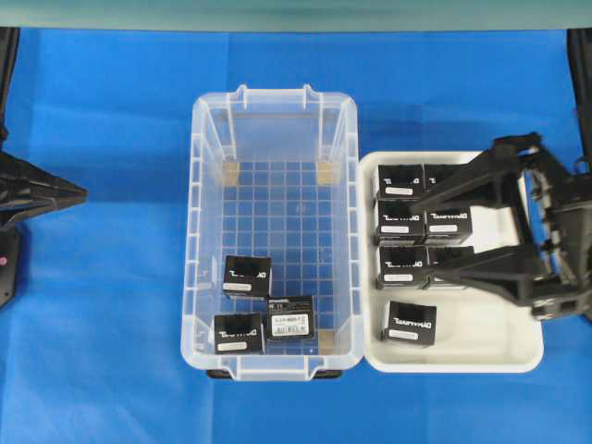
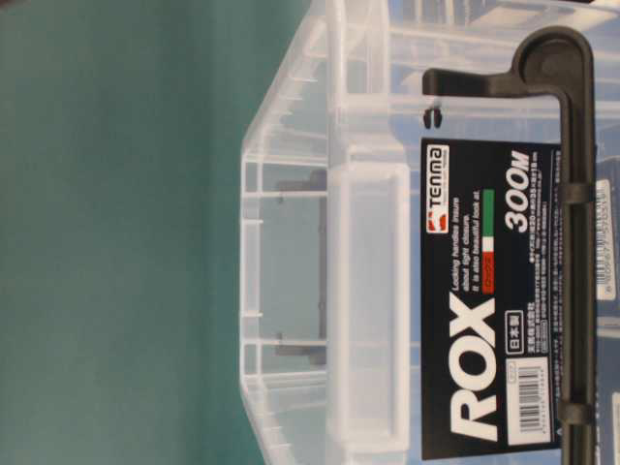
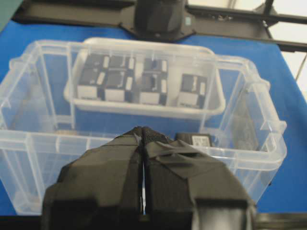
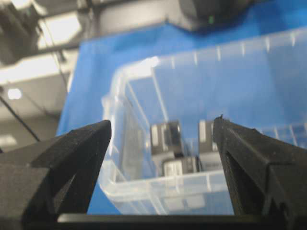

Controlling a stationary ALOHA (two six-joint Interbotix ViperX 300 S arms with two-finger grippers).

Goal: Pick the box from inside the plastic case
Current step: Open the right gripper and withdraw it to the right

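The clear plastic case point(image 1: 196, 231) stands mid-table. Three black boxes lie at its near end: one point(image 1: 247, 276), one point(image 1: 290, 317) and one point(image 1: 239, 333). My right gripper point(image 1: 431, 233) is open and empty, its fingers spread over the white tray, to the right of the case. In the right wrist view the gripper point(image 4: 163, 127) frames the case wall point(image 4: 158, 189) and the boxes point(image 4: 165, 136) behind it. My left gripper point(image 1: 81, 194) is shut and empty at the table's left edge, well clear of the case. In the left wrist view its tip point(image 3: 143, 132) points at the case point(image 3: 29, 139).
A shallow white tray point(image 1: 462, 356) right of the case holds several identical black boxes point(image 1: 410, 323). Blue cloth covers the table. The table-level view is filled by the case's end wall point(image 2: 368, 310) and its black ROX label point(image 2: 484, 320).
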